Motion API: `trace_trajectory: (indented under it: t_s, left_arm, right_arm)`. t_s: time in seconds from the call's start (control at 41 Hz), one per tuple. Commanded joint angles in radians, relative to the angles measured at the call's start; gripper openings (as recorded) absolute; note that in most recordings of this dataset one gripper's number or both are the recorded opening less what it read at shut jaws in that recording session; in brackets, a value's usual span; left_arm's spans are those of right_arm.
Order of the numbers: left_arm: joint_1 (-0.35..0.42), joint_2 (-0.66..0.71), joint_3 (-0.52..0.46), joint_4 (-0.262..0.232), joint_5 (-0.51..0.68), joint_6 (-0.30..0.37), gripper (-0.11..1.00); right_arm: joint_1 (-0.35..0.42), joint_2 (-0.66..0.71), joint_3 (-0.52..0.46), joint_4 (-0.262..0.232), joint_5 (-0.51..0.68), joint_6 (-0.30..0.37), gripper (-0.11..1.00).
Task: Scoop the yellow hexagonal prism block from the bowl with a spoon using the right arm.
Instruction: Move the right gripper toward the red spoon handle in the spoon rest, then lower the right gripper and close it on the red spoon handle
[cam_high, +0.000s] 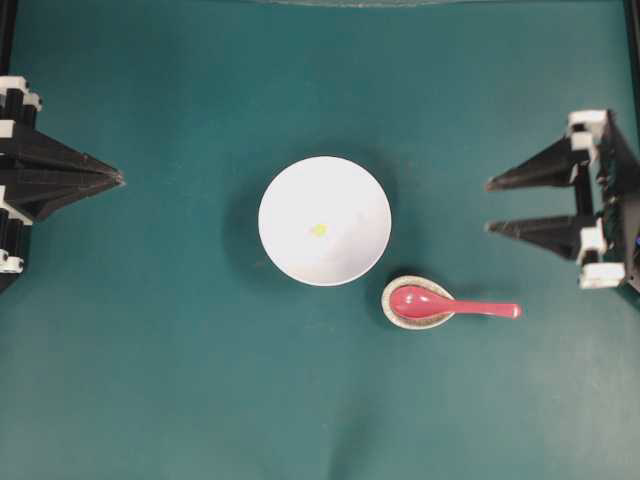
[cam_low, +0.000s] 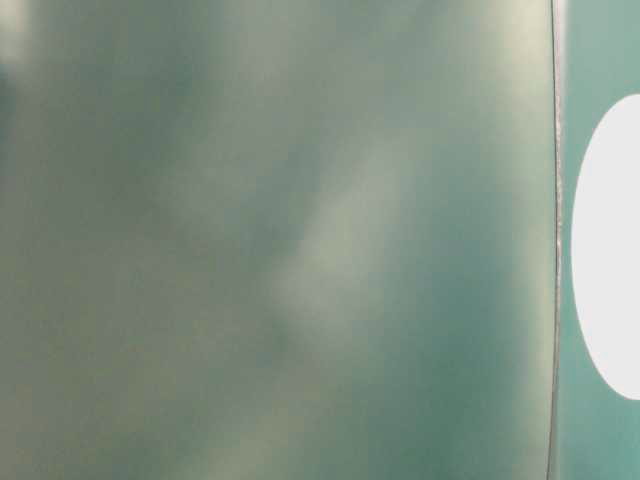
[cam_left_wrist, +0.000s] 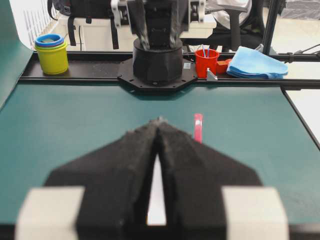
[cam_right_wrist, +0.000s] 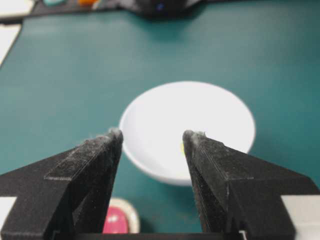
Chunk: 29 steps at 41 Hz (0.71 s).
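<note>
— Yellow hexagonal prism block (cam_high: 318, 230), where?
— Inside the bowl (cam_high: 290, 190), mid-table (cam_high: 150, 380).
— Spoon (cam_high: 450, 304)?
— Scoop on the spoon rest (cam_high: 392, 312), beside the bowl.
— Hands?
— Right hand (cam_high: 488, 206) spread wide, empty; left hand (cam_high: 118, 179) pinched closed.

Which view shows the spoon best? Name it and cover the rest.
The overhead view: the whole spoon shows, scoop on the spoon rest, handle pointing right. The left wrist view shows only a strip of handle, the right wrist view only part of the scoop, the table-level view nothing.

Two matte black arms, left end effector (cam_high: 118, 179) and right end effector (cam_high: 490, 206) with pointed wedge fingers, white brackets behind, fuzzy-edged fingertips (cam_right_wrist: 114, 136)
</note>
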Motion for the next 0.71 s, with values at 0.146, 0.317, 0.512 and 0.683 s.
trace_trajectory:
  t_s: [0.146,0.317,0.512,0.683]
  left_arm:
    - [0.000,0.005,-0.023,0.003,0.005,0.000,0.04]
    - [0.000,0.005,-0.023,0.003,0.011,0.003,0.04]
    - [0.000,0.005,-0.023,0.003,0.011,0.012,0.04]
    - [0.000,0.008,-0.023,0.003,0.011,0.014,0.04]
  right_arm:
    - [0.094,0.152,0.043,0.057,-0.195,0.000,0.57]
    - [0.190,0.290,0.087,0.144,-0.374,0.000,0.57]
    - [0.313,0.469,0.112,0.267,-0.583,-0.002,0.57]
    - [0.416,0.624,0.109,0.350,-0.713,-0.002,0.57]
